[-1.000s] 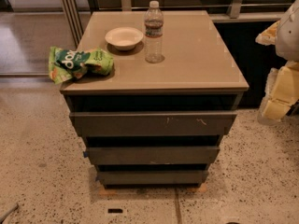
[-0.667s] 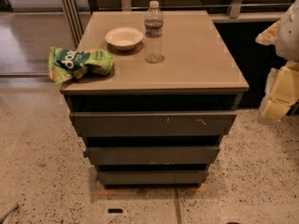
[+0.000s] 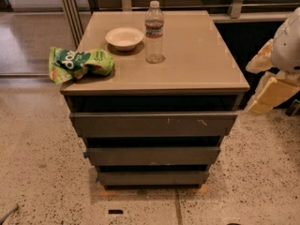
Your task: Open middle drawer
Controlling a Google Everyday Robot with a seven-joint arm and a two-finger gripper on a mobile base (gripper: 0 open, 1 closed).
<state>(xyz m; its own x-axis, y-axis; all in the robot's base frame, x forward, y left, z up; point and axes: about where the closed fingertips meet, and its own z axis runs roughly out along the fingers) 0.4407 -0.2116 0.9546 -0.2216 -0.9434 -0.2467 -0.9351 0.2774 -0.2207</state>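
Gripper (image 3: 274, 92): cream-yellow parts, off the worktop's right edge and above its level, angled down toward the floor. It is partly open, though whether it is closing cannot be told; it grasps nothing and touches nothing.
Arm (image 3: 291, 41): white rounded shell at the picture's right edge, just above the gripper and beside the worktop's right rear corner, cut off by the frame.
Change since 1.0 s ago: the gripper has moved slightly lower. Every item stands as it did.
Worktop (image 3: 197, 69): flat tan top of a three-drawer cabinet.
Bottle (image 3: 154, 32): clear plastic, white cap, upright at the worktop's centre. Its label is not legible.
Bowl (image 3: 124, 37): white, shallow, on the worktop just left of the bottle.
Bag (image 3: 78, 63): green, crumpled, overhanging the worktop's left edge. White lettering reads partly "do"; the rest is unclear.
Top drawer (image 3: 154, 124): directly under the worktop, widest front, pale scratch marks.
Middle drawer (image 3: 153, 156): second front under the worktop, plain, grey-brown, no handle.
Bottom drawer (image 3: 153, 177): third and lowest front under the worktop, the narrowest.
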